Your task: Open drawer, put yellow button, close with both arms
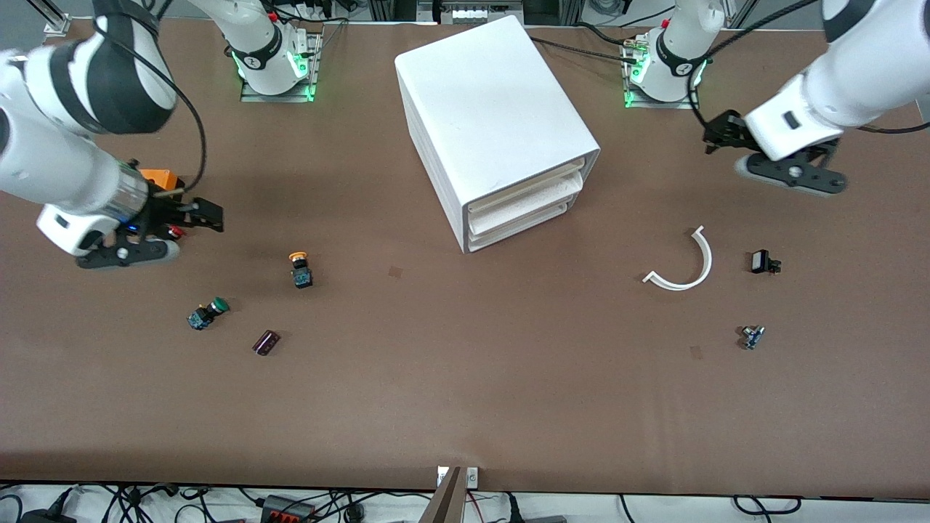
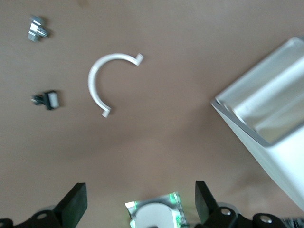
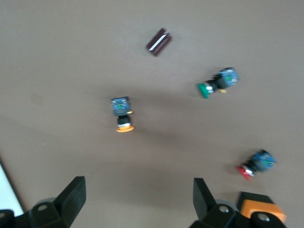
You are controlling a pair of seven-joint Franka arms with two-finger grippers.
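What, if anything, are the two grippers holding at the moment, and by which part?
Nothing is held. The left gripper is open over bare table near the white cabinet; the right gripper is open above the table, with the yellow button lying untouched.

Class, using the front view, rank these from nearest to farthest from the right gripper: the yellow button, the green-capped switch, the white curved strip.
From the right gripper:
1. yellow button, on the table toward the cabinet from it.
2. green-capped switch, nearer the front camera; only slightly farther.
3. white curved strip, at the left arm's end, clearly farthest.
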